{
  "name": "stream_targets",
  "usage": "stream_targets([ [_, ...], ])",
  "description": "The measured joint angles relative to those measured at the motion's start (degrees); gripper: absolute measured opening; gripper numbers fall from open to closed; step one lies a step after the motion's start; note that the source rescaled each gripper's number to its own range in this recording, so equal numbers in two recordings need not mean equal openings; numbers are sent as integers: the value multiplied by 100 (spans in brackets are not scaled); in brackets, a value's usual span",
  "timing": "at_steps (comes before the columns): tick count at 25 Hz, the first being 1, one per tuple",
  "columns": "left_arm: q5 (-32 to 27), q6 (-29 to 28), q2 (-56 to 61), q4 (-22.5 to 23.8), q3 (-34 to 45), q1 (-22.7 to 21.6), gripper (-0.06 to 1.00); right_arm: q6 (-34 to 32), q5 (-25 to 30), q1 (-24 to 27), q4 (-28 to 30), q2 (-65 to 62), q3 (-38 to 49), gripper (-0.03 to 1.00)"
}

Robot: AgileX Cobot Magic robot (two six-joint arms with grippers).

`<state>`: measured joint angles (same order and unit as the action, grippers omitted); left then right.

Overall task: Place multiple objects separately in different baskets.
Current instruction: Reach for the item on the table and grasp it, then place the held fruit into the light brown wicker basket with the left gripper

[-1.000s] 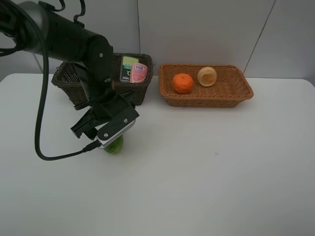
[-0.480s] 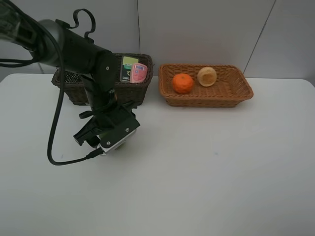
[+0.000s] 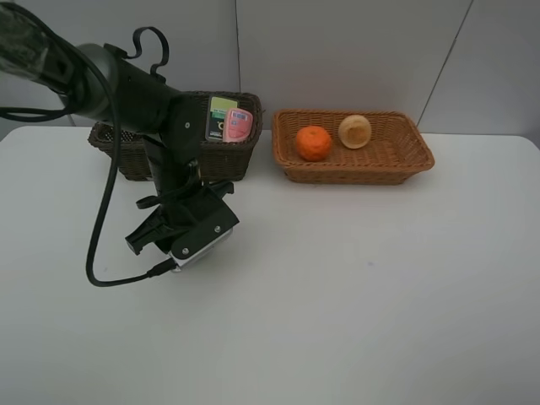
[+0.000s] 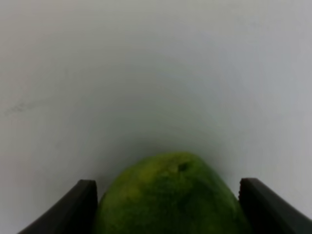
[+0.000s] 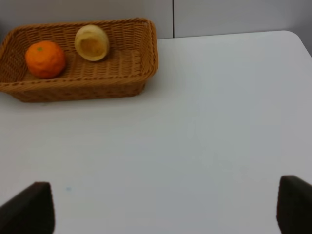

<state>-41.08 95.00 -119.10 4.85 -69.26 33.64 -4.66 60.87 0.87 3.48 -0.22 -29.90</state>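
Note:
A green oval fruit [image 4: 168,192] lies on the white table between the fingers [image 4: 73,209] of my left gripper [image 4: 165,207], which is open and close on both sides of it. In the high view the left gripper [image 3: 190,245] hides the fruit. The orange [image 3: 313,143] and the peach-like fruit [image 3: 355,131] lie in the light tan basket [image 3: 405,162]. The pink squeeze bottle [image 3: 237,125] and the green-labelled bottle [image 3: 220,114] stand in the dark brown basket [image 3: 232,160]. The mauve cup is out of view. My right gripper [image 5: 161,207] is open and empty.
The left arm's black cable [image 3: 97,253] loops over the table to the left of the gripper. The right wrist view shows the tan basket [image 5: 97,87] with the orange [image 5: 45,59] and the peach-like fruit [image 5: 91,42], and bare white table before it.
My left gripper has come down over the green fruit, which showed under it a second ago and is now hidden in the high view. The rest has not moved.

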Motion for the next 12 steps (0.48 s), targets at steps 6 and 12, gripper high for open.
stream_targets([
  [6,0,0,0,0,0,0,77,0,0,0,0,0,0,97],
  [12,0,0,0,0,0,0,77,0,0,0,0,0,0,97],
])
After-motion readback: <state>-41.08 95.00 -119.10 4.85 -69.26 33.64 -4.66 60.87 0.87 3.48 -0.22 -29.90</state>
